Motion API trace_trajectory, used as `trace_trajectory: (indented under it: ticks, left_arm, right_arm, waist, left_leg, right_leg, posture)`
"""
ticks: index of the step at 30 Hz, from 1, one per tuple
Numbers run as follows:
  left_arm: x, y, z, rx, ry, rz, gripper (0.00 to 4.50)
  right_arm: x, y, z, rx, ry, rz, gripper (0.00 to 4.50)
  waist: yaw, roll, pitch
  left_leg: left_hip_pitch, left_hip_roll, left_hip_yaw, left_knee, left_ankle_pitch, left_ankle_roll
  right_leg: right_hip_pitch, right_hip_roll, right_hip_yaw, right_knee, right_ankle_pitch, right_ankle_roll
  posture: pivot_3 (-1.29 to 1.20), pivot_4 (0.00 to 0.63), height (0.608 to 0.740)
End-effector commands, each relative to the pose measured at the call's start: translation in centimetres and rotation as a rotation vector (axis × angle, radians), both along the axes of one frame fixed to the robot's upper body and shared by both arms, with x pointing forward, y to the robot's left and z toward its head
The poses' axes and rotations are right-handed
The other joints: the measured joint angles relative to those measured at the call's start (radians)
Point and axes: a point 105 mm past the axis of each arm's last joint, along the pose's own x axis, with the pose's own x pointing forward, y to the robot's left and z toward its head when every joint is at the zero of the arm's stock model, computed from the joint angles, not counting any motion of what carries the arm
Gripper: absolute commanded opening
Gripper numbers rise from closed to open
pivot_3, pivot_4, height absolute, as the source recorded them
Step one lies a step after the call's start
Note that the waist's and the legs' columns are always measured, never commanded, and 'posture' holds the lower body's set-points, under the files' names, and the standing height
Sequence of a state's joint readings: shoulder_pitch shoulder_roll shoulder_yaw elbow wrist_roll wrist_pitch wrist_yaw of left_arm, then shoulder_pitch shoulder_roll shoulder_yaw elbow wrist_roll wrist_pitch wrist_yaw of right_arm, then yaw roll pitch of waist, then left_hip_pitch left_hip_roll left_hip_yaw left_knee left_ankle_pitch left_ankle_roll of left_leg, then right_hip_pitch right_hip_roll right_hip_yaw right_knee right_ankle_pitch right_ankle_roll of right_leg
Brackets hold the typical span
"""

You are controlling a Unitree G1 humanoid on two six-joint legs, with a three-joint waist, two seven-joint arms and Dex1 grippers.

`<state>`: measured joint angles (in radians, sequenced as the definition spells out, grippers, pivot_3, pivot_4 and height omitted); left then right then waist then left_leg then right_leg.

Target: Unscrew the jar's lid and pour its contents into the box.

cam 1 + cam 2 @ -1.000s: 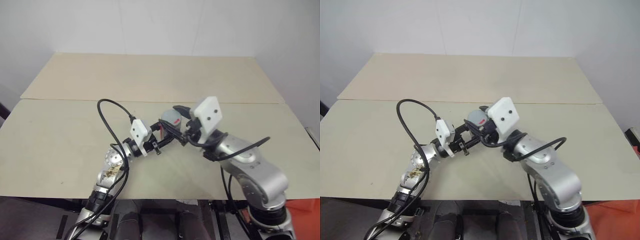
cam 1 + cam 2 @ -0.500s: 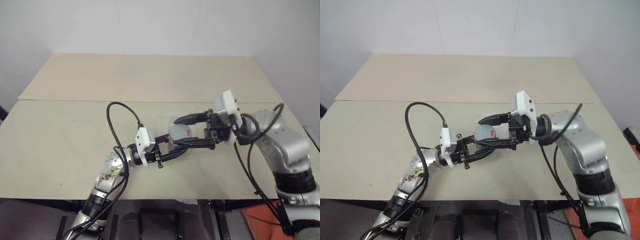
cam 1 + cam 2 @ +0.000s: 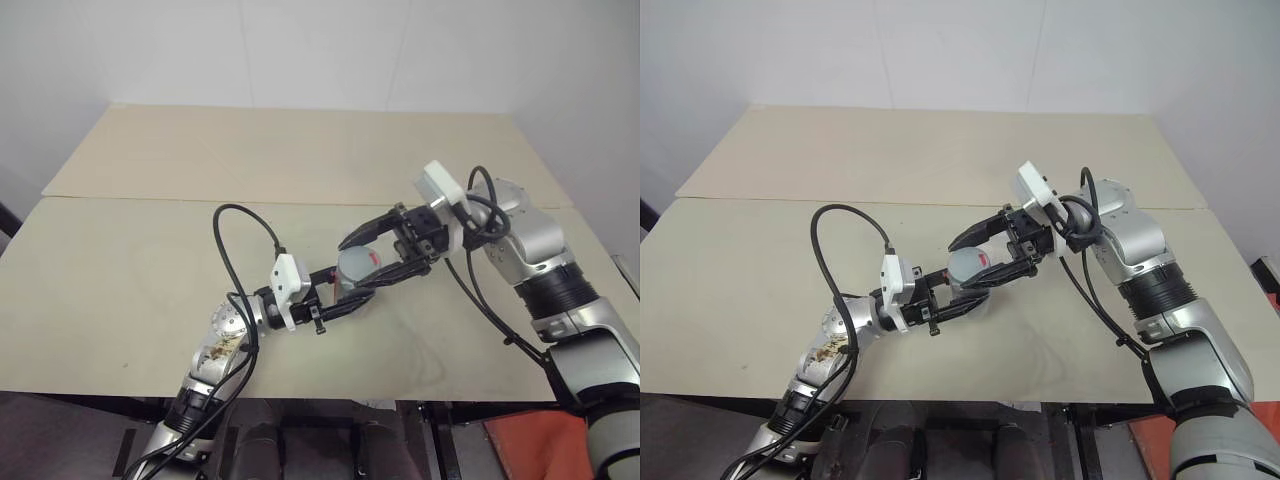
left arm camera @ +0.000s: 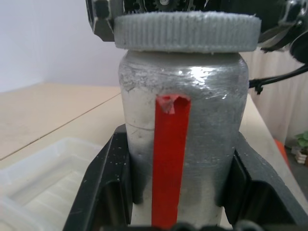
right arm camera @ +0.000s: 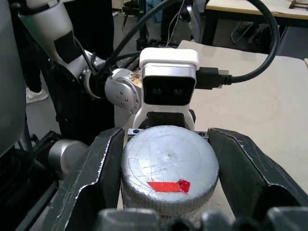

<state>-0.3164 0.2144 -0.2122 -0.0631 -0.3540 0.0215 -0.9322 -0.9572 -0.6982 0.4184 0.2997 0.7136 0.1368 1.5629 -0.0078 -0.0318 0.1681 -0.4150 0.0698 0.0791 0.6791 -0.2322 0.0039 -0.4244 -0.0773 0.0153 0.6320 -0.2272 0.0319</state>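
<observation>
Held above the desk [image 3: 150, 270] in the left tool [image 4: 175, 192], clamped on the jar [image 4: 180, 144], lid [image 5: 168, 166] pinched by the right tool [image 5: 168, 192]: a loose pinch risks slipping, a hard twist turning the jar.

Lab/workshop; bare worktable [image 3: 150, 260], plain white wall [image 3: 300, 50], desks behind.

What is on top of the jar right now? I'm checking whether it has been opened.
The grey lid sits on the jar, a red strip on its top. The right gripper clamps it. The contents are hidden inside.
</observation>
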Motion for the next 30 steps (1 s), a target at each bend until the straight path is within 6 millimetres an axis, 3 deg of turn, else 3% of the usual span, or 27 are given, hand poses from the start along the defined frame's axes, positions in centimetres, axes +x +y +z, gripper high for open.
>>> trace_trajectory:
  ticks: [1, 6, 7, 12, 14, 20, 25, 30]
  left_arm:
    - [-0.6, -0.7, 2.3, -0.061, -0.101, -0.027, 1.95]
    - [-0.5, -0.8, 2.1, -0.06, -0.1, -0.035, 1.95]
    - [-0.5, -0.8, 2.1, -0.057, -0.101, -0.038, 1.95]
    - [-0.1, -0.5, 1.8, -0.051, -0.1, -0.034, 1.95]
    - [0.1, -0.4, 1.8, -0.046, -0.103, -0.024, 1.95]
    - [1.2, 0.0, 1.8, -0.052, -0.129, 0.066, 1.95]
    - [2.5, 0.3, 2.0, -0.074, -0.152, 0.147, 1.95]
    - [2.8, 0.2, 1.9, -0.069, -0.155, 0.145, 1.95]
  right_arm:
    - [-0.6, -0.6, 0.3, -0.011, 0.003, 0.04, 2.75]
    - [-1.2, -1.7, 1.5, 0.035, -0.016, 0.027, 4.31]
    - [-1.4, -2.0, 1.8, 0.05, -0.037, 0.018, 4.41]
    - [-2.3, -4.0, 3.0, 0.151, -0.079, -0.091, 4.41]
    - [-2.3, -4.4, 3.1, 0.189, -0.179, -0.222, 4.41]
    - [-1.9, -2.5, 4.3, 0.289, -0.219, -0.631, 4.41]
    - [-3.2, -0.5, 3.2, 0.302, -0.245, -0.793, 4.41]
    - [-3.1, 0.6, 2.5, 0.37, -0.129, -0.919, 4.41]
  waist:
    - [0.0, 0.0, 0.0]
    - [0.007, 0.0, 0.0]
    - [0.008, 0.0, 0.0]
    - [0.019, 0.0, 0.0]
    - [0.022, 0.0, 0.0]
    - [0.014, 0.0, 0.0]
    - [0.019, 0.0, 0.0]
    - [0.018, 0.0, 0.0]
  left_leg:
    - [0.0, 0.0, 0.0, 0.0, 0.0, 0.0]
    - [0.0, 0.0, 0.0, 0.0, 0.0, 0.0]
    - [0.0, 0.0, 0.0, 0.0, 0.0, 0.0]
    - [0.0, 0.0, 0.0, 0.0, 0.0, 0.0]
    - [0.0, 0.0, 0.0, 0.0, 0.0, 0.0]
    - [0.0, 0.0, 0.001, 0.0, 0.0, 0.0]
    - [0.0, 0.0, 0.0, 0.0, 0.0, 0.0]
    - [-0.001, 0.0, 0.0, 0.001, 0.0, 0.0]
  right_leg:
    - [0.0, 0.0, 0.0, 0.0, 0.0, 0.0]
    - [0.0, 0.0, 0.0, 0.0, 0.0, 0.0]
    - [0.0, 0.0, 0.0, 0.0, 0.0, 0.0]
    - [0.0, 0.0, 0.0, 0.0, 0.0, 0.0]
    - [0.0, 0.0, 0.0, 0.0, 0.0, 0.0]
    - [-0.001, 0.0, 0.0, 0.001, 0.0, 0.0]
    - [0.0, 0.0, 0.0, 0.0, 0.0, 0.0]
    - [0.0, 0.0, 0.0, 0.0, 0.0, 0.0]
  posture:
    - [0.0, 0.15, 0.74]
    - [0.0, 0.15, 0.74]
    - [0.0, 0.15, 0.74]
    - [0.0, 0.15, 0.74]
    - [0.0, 0.15, 0.74]
    - [0.0, 0.15, 0.74]
    - [0.0, 0.15, 0.74]
    - [0.0, 0.15, 0.74]
